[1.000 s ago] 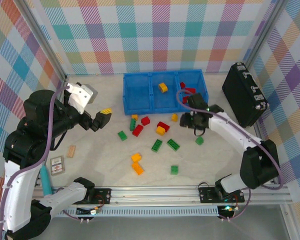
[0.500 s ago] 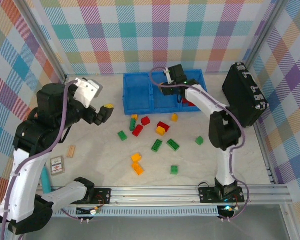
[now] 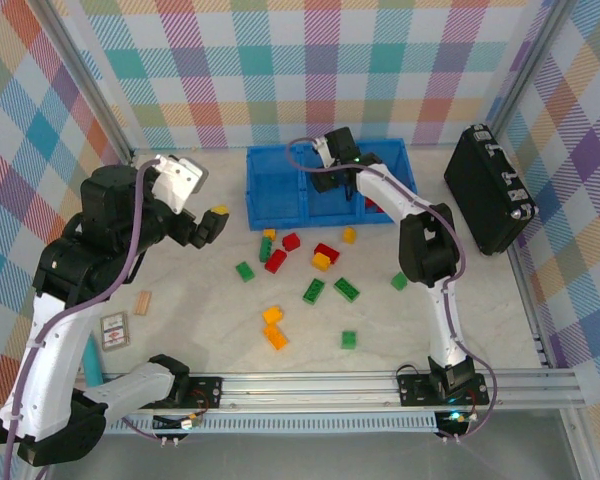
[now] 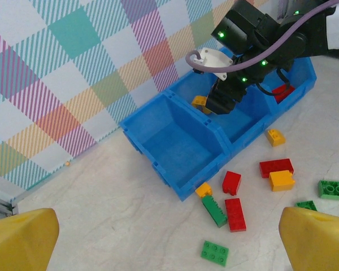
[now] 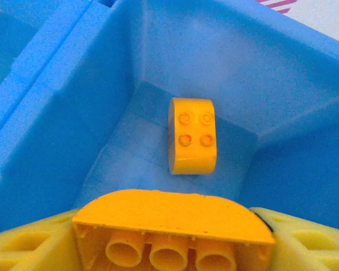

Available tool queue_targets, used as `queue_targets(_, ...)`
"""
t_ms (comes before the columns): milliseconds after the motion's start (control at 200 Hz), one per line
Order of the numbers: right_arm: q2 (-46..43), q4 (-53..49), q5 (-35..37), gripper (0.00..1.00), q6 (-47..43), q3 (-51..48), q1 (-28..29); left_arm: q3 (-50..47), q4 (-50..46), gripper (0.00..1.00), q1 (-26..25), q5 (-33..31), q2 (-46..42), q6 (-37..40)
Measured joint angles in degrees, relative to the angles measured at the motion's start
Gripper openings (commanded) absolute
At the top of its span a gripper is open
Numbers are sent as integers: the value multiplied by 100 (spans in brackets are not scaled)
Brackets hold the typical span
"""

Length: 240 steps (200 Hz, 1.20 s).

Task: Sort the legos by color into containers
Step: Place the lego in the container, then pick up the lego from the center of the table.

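A: Status of your left gripper (image 3: 206, 226)?
B: Fingers (image 4: 22, 240) spread wide, nothing between them; loose legos (image 3: 276, 261) lie on the table (image 3: 180, 330) to its right.
A: And your right gripper (image 5: 169, 234)?
B: Letting go of an orange brick (image 5: 169, 214) over the blue tray's (image 3: 280, 190) middle compartment (image 5: 56, 141); a second orange brick (image 5: 192, 136) lies on the floor just beyond its fingertips (image 5: 22, 243).

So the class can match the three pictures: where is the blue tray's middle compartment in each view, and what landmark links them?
Top external: middle compartment, upper centre of the picture.
Left wrist: middle compartment, upper right of centre, behind the empty compartment.
Right wrist: middle compartment seen from above, floor at centre.
Shared landmark: the right claw over it, a yellow brick between its fingers.
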Motion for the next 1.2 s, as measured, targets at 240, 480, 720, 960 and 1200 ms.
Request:
queue_targets(240,-2,-505,-208,80,101,208,-2,-39,37,100,0,101,-11,-20)
queue_targets(480,-758,-782,-293,80,758,-348,-4,-105,109,100,0,278,-328,-79)
queue_targets(720,-2494,-752,-313,80,2175,-2072,-4,-382,275,100,0,348,-800,-107)
queue_targets(960,-2824,-369,-549,88,3388,-3609,-4,-575,315,100,0,341,-986,-105)
queue_targets(1200,-2444,-50,-625,89,3775,-3838,-4,-826,426,100,0,341,-1128,-103)
